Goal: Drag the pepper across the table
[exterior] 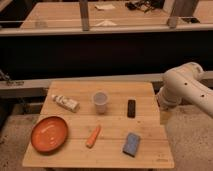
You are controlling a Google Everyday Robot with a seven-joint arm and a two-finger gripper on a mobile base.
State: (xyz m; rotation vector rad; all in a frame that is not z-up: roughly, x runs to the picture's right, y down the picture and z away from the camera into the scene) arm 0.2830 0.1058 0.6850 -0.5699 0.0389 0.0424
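Observation:
The pepper (93,136) is a small, long orange thing lying on the wooden table (115,150), near the front and a little left of the middle. My white arm (182,85) reaches in from the right. My gripper (164,115) hangs at the table's right edge, well to the right of the pepper and apart from it, holding nothing that I can see.
An orange plate (49,133) sits at the front left. A white bottle (66,103) lies at the back left. A clear cup (100,101) stands at mid back, a black object (131,108) to its right, a blue sponge (132,144) at the front right.

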